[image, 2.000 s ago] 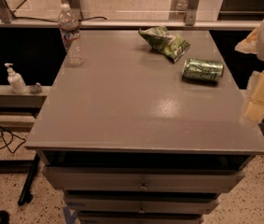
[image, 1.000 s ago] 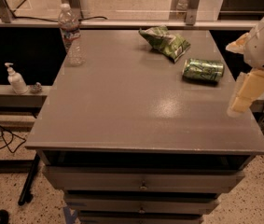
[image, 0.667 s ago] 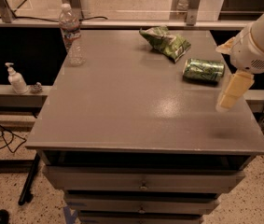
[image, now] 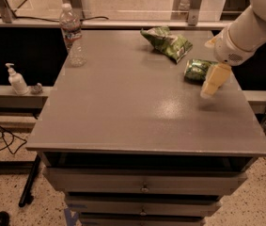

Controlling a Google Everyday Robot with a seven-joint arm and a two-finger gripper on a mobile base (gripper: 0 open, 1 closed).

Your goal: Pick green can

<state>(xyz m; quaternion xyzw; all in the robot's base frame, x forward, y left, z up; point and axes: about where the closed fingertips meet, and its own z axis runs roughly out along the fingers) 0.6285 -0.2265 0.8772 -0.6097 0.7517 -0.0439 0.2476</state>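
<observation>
The green can [image: 197,70] lies on its side at the right of the grey table [image: 123,107], its right end hidden behind my gripper. My gripper [image: 212,81] hangs from the white arm coming in from the upper right. Its pale yellow fingers point down toward the tabletop, just in front of and to the right of the can. It holds nothing that I can see.
A green-and-white foil snack bag [image: 167,42] lies at the back of the table, left of the can. A clear water bottle [image: 71,34] stands at the back left corner. A soap dispenser [image: 17,80] sits on a ledge to the left. Drawers run below the table's front edge.
The arm has swung in from the right edge toward the left and back, bringing the gripper over the table and up next to the green can. The can has not moved.
</observation>
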